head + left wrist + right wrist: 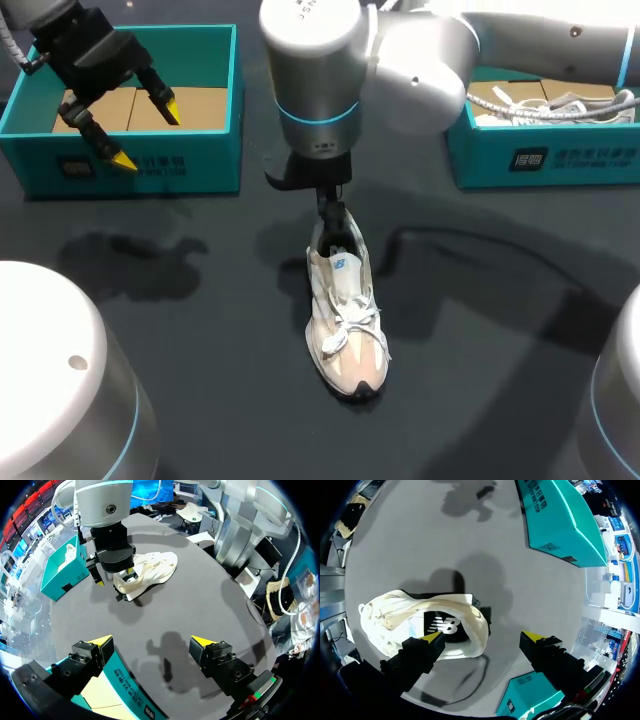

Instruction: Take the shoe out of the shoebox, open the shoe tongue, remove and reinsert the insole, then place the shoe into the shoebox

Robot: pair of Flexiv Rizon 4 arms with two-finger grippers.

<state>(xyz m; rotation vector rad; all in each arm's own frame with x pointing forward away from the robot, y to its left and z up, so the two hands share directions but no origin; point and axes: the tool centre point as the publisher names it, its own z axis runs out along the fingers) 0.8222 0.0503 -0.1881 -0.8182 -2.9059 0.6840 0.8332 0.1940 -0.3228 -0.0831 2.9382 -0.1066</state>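
White shoe upright on its sole at the middle of the dark surface, toe at 6 o'clock, heel at 12, laces tied across the front. Out of either box, then, and well apart from both. Right arm in from 2 o'clock, bulky wrist joint right over the heel end, blocking the strip of surface between the two boxes. Right jaws pointing straight down at the heel and spread wide: one yellow tip down at the shoe's opening, just over the dark insole with its white mark, the other tip outside, past the heel, over bare surface and apart from the shoe. Wide, then, and not closed on the shoe. Over at 10 o'clock, an open-topped teal shoebox with brown card lining inside. Left jaws hanging just above it, also wide, yellow tips well apart, gripping nothing, one tip over the lining and the other out over the box's front wall. At 2 o'clock, a second teal shoebox holding another pale shoe with loose laces, partly hidden behind the right arm. From the left wrist, open dark surface ahead, then the shoe on its side of the right arm's upright wrist. Pale rounded arm housings at 7 o'clock and 5 o'clock, covering the near corners of the surface.
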